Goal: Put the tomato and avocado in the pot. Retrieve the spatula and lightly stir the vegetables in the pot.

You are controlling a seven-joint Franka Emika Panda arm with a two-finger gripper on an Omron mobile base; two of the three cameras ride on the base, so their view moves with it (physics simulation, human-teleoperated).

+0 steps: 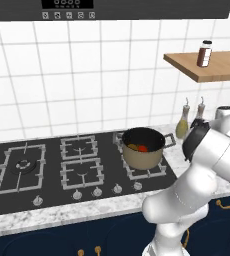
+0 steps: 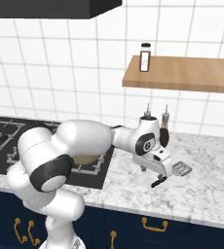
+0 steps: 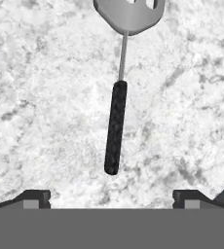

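The beige pot [image 1: 143, 150] stands on the front right burner. Inside it lie the red tomato [image 1: 143, 148] and the olive avocado [image 1: 132, 146]. The spatula [image 3: 116, 127] lies flat on the marble counter to the right of the stove, its black handle [image 2: 158, 183] nearer the counter's front and its grey slotted head [image 2: 180, 168] farther back. My gripper [image 2: 155, 171] hangs just above the handle, pointing down, open with nothing between its fingers. In the hand view the gripper [image 3: 111, 199] straddles the line of the handle, whose end lies a little ahead of the fingertips [image 3: 33, 197].
The black stove [image 1: 37, 170] fills the counter's left. Two oil bottles [image 1: 182, 125] stand against the tiled wall behind the spatula. A wooden shelf [image 2: 182, 73] with a jar [image 2: 145, 57] hangs above. The marble counter [image 2: 201, 194] has free room to the right.
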